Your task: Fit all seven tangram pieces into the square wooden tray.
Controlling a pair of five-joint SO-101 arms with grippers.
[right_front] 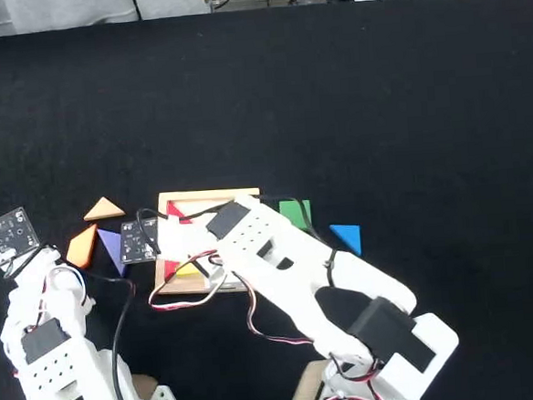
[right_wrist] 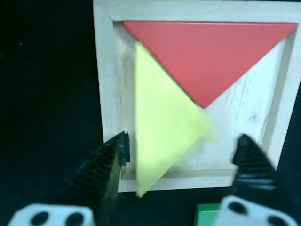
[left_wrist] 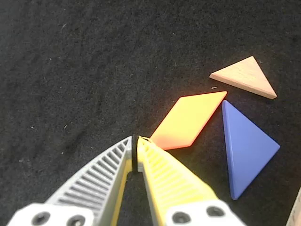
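Note:
The square wooden tray (right_wrist: 104, 94) holds a big red triangle (right_wrist: 211, 52) along one side. A yellow triangle (right_wrist: 162, 132) lies beside it, one corner over the tray's rim. My right gripper (right_wrist: 181, 153) hangs open above the yellow triangle, one finger on each side, gripping nothing. In the high view the right arm covers most of the tray (right_front: 209, 196). My left gripper (left_wrist: 136, 141) is shut and empty, its tips at a corner of the orange parallelogram (left_wrist: 188, 120). Next to that lie a purple-blue triangle (left_wrist: 247, 146) and a tan triangle (left_wrist: 244, 77).
A green square (right_front: 295, 212) and a small blue triangle (right_front: 347, 237) lie on the black cloth right of the tray. The orange (right_front: 82, 245), purple (right_front: 112, 247) and tan (right_front: 104, 209) pieces lie left of it. Cables loop in front of the tray.

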